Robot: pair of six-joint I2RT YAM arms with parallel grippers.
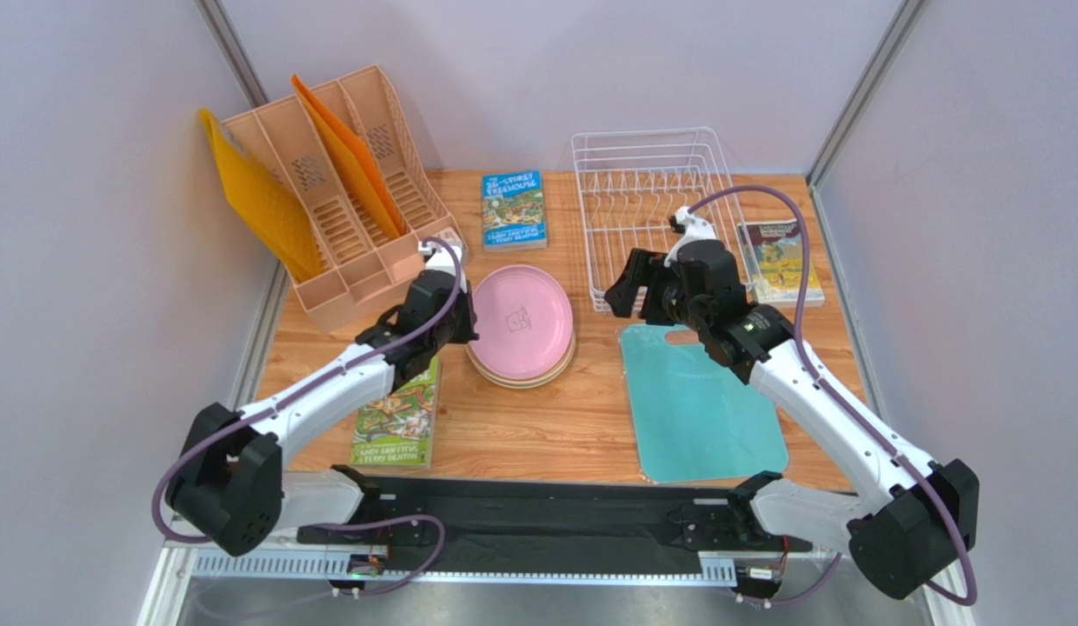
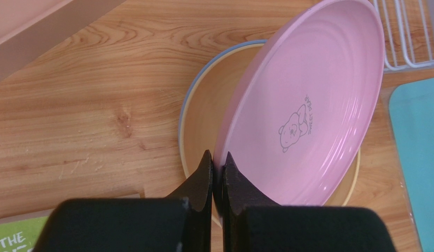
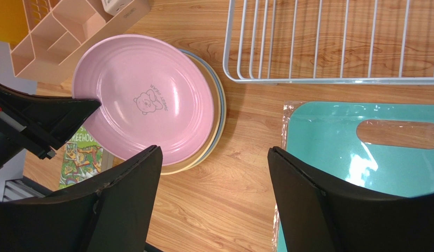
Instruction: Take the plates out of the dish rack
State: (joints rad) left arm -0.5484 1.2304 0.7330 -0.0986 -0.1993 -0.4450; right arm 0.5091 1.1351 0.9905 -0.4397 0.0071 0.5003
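Light wooden tabletop (image 1: 557, 431) enclosed by pale lilac panels (image 1: 100, 235), with plates stacked left of the white wire dish rack (image 1: 636, 196)
A teal plastic cutting board (image 1: 701, 404) lies in front of the rack; the round pink plastic plate (image 2: 308, 105) rests tilted on the cream-yellow and light blue plates (image 3: 216, 110) near the table's middle, its rim pinched between the nearly closed fingers of the left gripper (image 2: 218, 163); the right gripper (image 3: 214, 152) hovers near the board's far end, fingers spread wide, holding nothing

The pink plate (image 2: 308, 105) is looking like smooth, softly shiny plastic; the table (image 2: 72, 121) is showing grained wood; the teal board (image 3: 335, 152) is gleaming glossy; the rack (image 3: 329, 81) is showing white wire.
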